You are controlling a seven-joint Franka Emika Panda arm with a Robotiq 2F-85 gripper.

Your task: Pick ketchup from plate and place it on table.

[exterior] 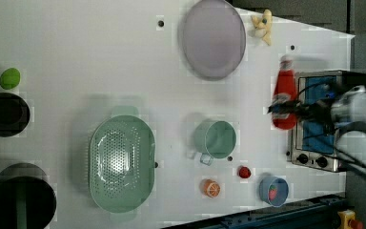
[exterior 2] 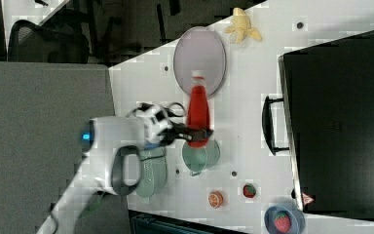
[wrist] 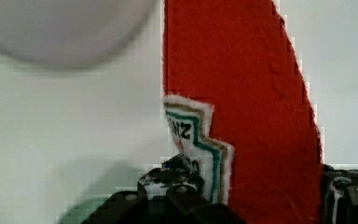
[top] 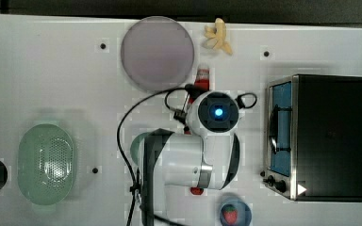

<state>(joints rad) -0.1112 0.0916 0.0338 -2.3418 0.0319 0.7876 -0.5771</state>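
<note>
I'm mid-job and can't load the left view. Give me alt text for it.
The gripper is shut on the ketchup, near a toaster oven at the left view's right. The plate lies bare at the top; a green basket and cup sit on the table.

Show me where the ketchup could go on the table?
Bare table lies between the plate and the green basket. Another patch lies between the plate and the toaster oven. It's crowded near the green cup, strawberry and blue bowl.
</note>
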